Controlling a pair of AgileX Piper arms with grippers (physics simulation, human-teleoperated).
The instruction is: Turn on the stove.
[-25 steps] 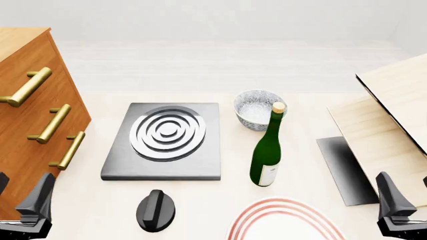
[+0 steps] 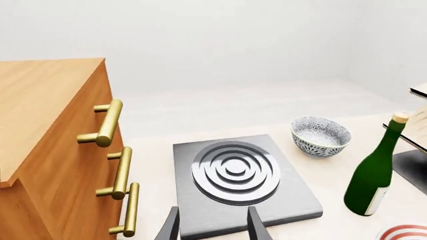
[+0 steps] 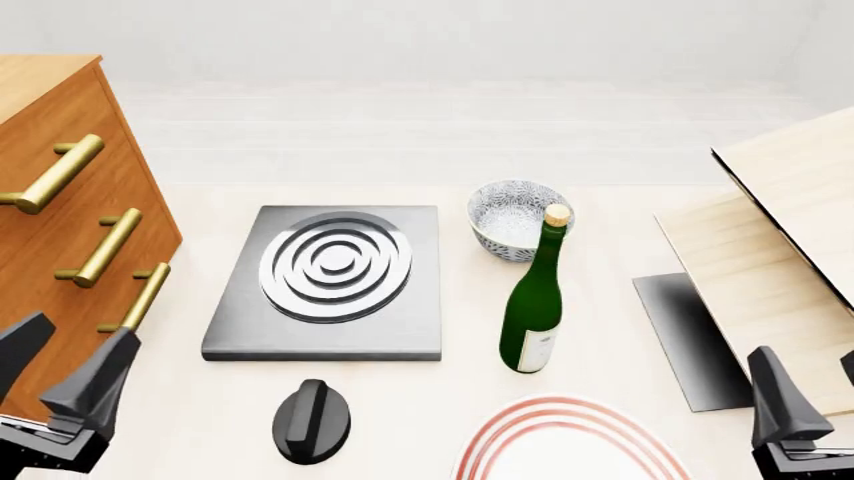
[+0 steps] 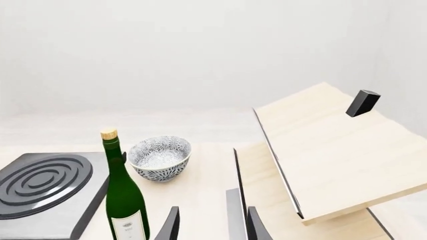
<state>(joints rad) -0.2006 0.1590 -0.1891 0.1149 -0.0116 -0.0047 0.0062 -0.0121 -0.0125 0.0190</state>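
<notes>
From the front, the flat dark-grey metal stove slab with its silver ring burner (image 3: 324, 283) sits mid-worktop, and its separate round black knob (image 3: 311, 420) lies just in front of it, ridge pointing away from the arms. The left hand (image 3: 60, 375), fingers apart and empty, is off to the knob's left and nearer than the right hand (image 3: 801, 405), also spread. The left wrist view shows the slab, no knob; the right wrist view shows the slab's corner beside a green glass bottle (image 4: 125, 195).
</notes>
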